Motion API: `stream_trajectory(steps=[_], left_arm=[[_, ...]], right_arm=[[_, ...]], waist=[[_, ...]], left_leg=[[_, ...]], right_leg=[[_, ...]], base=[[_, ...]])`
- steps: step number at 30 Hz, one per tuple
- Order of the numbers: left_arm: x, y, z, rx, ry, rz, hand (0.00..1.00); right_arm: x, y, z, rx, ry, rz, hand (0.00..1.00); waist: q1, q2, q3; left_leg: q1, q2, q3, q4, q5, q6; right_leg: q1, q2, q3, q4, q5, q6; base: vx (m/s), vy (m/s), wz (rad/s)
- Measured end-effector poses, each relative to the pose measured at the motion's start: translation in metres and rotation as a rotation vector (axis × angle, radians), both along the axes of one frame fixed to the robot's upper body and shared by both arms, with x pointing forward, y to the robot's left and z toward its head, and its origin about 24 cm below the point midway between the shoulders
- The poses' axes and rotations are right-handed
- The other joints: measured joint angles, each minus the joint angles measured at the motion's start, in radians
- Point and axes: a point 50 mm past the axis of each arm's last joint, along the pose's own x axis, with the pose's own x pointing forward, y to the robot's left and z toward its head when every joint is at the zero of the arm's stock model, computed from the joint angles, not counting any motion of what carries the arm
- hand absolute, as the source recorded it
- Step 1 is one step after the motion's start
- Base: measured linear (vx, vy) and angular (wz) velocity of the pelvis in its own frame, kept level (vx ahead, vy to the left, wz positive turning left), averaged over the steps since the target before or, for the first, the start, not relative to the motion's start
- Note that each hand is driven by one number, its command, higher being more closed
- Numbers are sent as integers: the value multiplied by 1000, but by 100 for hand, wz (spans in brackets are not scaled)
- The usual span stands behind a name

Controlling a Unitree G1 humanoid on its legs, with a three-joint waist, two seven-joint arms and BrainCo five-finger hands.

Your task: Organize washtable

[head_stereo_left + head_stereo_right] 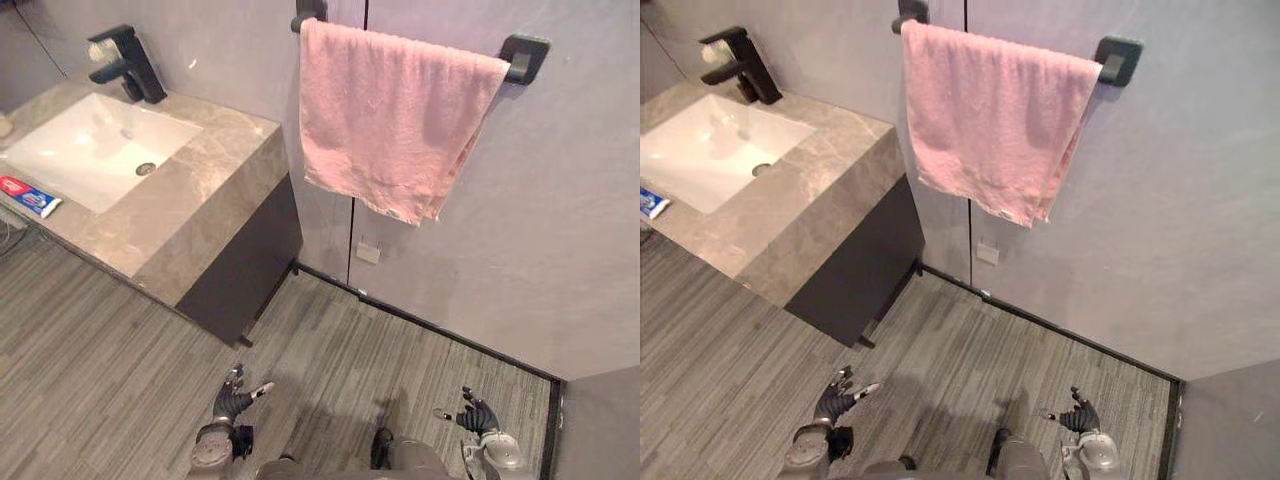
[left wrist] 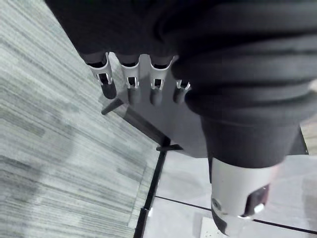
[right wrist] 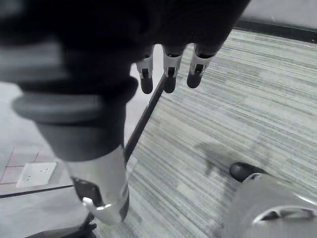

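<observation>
A marble washtable (image 1: 215, 180) with a white sink (image 1: 95, 145) stands at the upper left, a black tap (image 1: 125, 62) behind the basin. A red, white and blue toothpaste tube (image 1: 28, 195) lies on the counter's front left edge. A pink towel (image 1: 390, 120) hangs over a black wall rail (image 1: 525, 55). My left hand (image 1: 235, 398) hangs low over the wood floor, fingers relaxed and holding nothing; its fingers (image 2: 130, 82) show the same in the left wrist view. My right hand (image 1: 475, 415) is low at the right, also open and empty.
The dark cabinet side (image 1: 245, 270) of the washtable faces the floor. A white wall socket (image 1: 368, 252) sits low under the towel. A black skirting strip (image 1: 440, 330) runs along the grey wall. A small pale object (image 1: 5, 125) stands at the counter's far left edge.
</observation>
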Motion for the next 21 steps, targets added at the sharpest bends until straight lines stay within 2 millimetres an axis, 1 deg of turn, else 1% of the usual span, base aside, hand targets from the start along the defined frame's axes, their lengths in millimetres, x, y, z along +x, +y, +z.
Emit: stream_trajectory(steps=[3,4,6,8,9,10,11,12,13,14,15,16,17,18,19,20,21], left_arm=[[-6,3,-4,5,33,7,0],[-6,3,-5,5,34,7,0],[-12,3,-8,0,60,11,0],[-12,3,-9,-1,62,14,0],[-11,2,-8,-4,53,15,0],[-11,2,-8,-5,51,15,0],[-9,1,-7,-7,40,16,0],[-6,1,-5,-2,25,22,0],[-5,1,-4,-2,21,24,0],[-5,0,-4,-6,21,26,0],[-7,1,-5,-11,25,36,0],[-8,1,-5,-12,30,38,0],[-8,0,-5,-14,31,38,0],[-8,-1,-5,-16,29,38,0],[-3,0,-3,-14,15,38,0],[-1,2,0,-9,-2,46,0],[-2,4,0,-6,-4,51,0]], right_arm=[[-7,0,-4,6,33,-5,0],[-7,0,-4,6,35,-5,0],[-9,0,-5,3,39,-5,0],[-9,0,-5,3,40,-2,0],[-7,1,-4,1,37,6,0],[-6,1,-4,0,37,9,0],[-5,2,-4,-2,39,24,0],[-1,4,-5,2,37,28,0],[0,3,-5,0,37,26,0],[2,0,-4,-9,35,18,0],[5,-3,-2,-18,29,20,0],[6,-3,-2,-23,26,19,0],[6,-6,-1,-36,26,15,0],[5,-9,0,-47,28,13,0],[5,-14,1,-60,25,2,0],[5,-12,1,-52,24,-4,0],[4,-10,-1,-42,27,-5,0]], waist=[[-3,0,-1],[-3,0,-1],[-8,-2,-2],[-5,-6,2],[-3,-13,9],[-2,-13,9],[1,-18,11],[6,-32,16],[7,-38,16],[4,-38,23],[4,-37,24],[3,-45,29],[-8,-45,30],[-13,-41,27],[-24,-39,28],[-11,-56,27],[-2,-59,24]], left_leg=[[-10,-15,-3,-7,9,17],[-10,-16,-4,-8,10,18],[-11,-26,-21,-23,26,28],[-22,-33,-43,-28,39,32],[-52,-42,-71,-11,49,36],[-61,-43,-78,-6,50,36],[-105,-50,-108,17,67,32],[-143,-59,-123,16,116,28],[-159,-62,-120,8,131,20],[-179,-36,-43,38,110,37],[-172,9,48,65,96,58],[-161,32,94,72,91,67],[-132,77,203,73,89,72],[-117,100,254,71,90,71],[-119,97,333,79,97,60],[-126,61,331,75,91,73],[-133,38,309,70,89,78]], right_leg=[[14,-3,3,-58,49,6],[16,-3,2,-62,51,8],[34,-9,-14,-98,76,11],[46,-15,-37,-119,86,18],[44,-31,-72,-113,86,18],[44,-34,-80,-112,86,18],[39,-51,-125,-106,88,16],[31,-85,-173,-102,89,15],[26,-101,-203,-105,90,13],[32,-121,-264,-106,95,7],[50,-138,-311,-101,97,10],[64,-151,-339,-96,98,12],[96,-183,-400,-86,99,31],[110,-197,-426,-81,101,45],[142,-234,-477,-82,114,70],[164,-261,-512,-108,132,87],[171,-271,-526,-125,143,89]], base=[[-149,76,-3],[-120,43,8],[-101,31,17],[-80,16,43],[-72,6,59],[-79,2,89],[-88,29,112],[-92,37,130],[-105,70,139],[-75,75,132],[-53,83,131],[-8,131,141],[0,110,123],[-30,240,161],[-43,205,126],[-73,333,108],[-86,299,83]])
